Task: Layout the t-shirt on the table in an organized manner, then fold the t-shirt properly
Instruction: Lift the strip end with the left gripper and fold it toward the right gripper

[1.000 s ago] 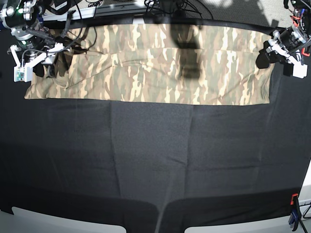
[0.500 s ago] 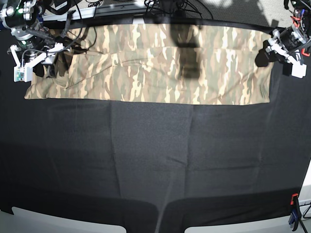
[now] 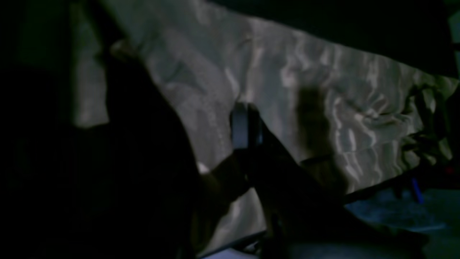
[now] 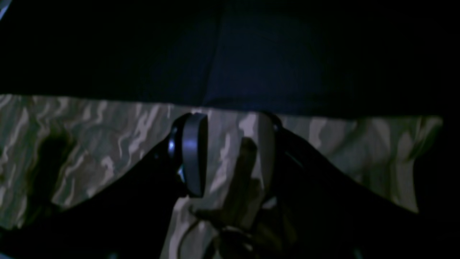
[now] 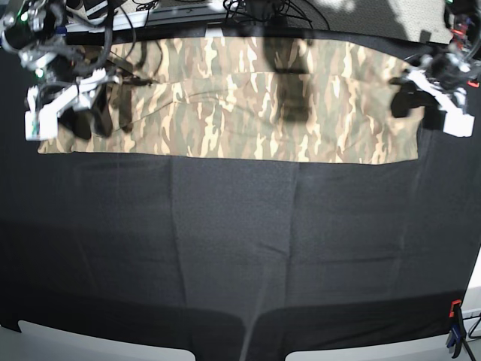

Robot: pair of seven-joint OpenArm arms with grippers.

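The camouflage t-shirt (image 5: 240,105) lies as a long flat strip across the far part of the black table (image 5: 240,241). My right gripper (image 5: 92,122) hovers over the shirt's left end. In the right wrist view its fingers (image 4: 194,154) stand apart, open, with t-shirt (image 4: 90,144) cloth showing in the gap of the gripper (image 4: 231,151). My left gripper (image 5: 402,99) sits at the shirt's right edge. In the dim left wrist view that gripper (image 3: 248,126) is shut above the t-shirt (image 3: 287,82). Whether it pinches cloth I cannot tell.
Cables and a rail (image 5: 188,11) run along the far edge behind the shirt. A red and blue clamp (image 5: 454,323) grips the near right corner. White table edges (image 5: 75,338) show at the near side. A dark shadow (image 5: 289,83) falls across the shirt's middle.
My right arm has swung nearer and rightward over the shirt's left end. The left arm has shifted slightly inward and nearer. The shirt's far right corner has moved inward; the rest has not visibly moved.
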